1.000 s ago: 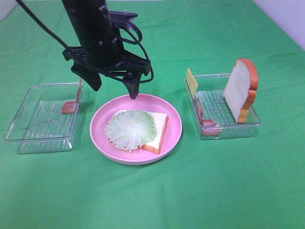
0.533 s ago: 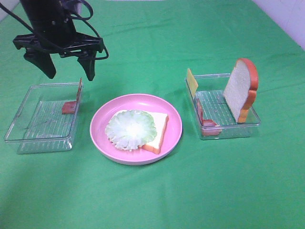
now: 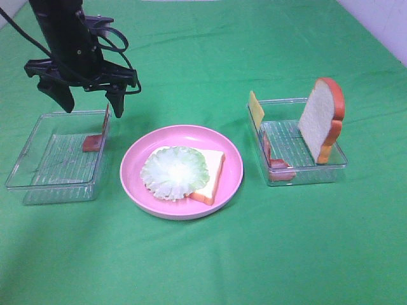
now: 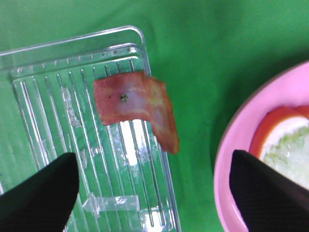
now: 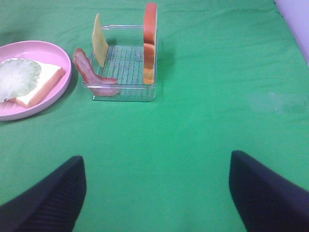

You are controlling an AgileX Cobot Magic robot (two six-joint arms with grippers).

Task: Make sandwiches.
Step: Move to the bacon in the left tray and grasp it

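From the high camera, the left gripper (image 3: 92, 108) hung with its jaws spread wide and empty above the far edge of the left tray (image 3: 38, 184). A bacon strip (image 3: 95, 141) leaned against that tray's wall nearest the plate (image 3: 232, 165). On the plate a flat bread slice (image 3: 215, 179) lay partly under the lettuce (image 3: 175, 171). The right tray (image 3: 305, 176) held an upright bread slice (image 3: 321, 117), a cheese slice (image 3: 255, 109) and a second bacon strip (image 3: 276, 164).

From the left wrist, the left gripper (image 4: 154, 193) was open, with the bacon strip (image 4: 135, 104) draped over the tray rim between its fingers.

From the right wrist, the right gripper (image 5: 159, 198) was open and empty over bare green cloth (image 5: 217, 121), well apart from the right tray (image 5: 120, 92).
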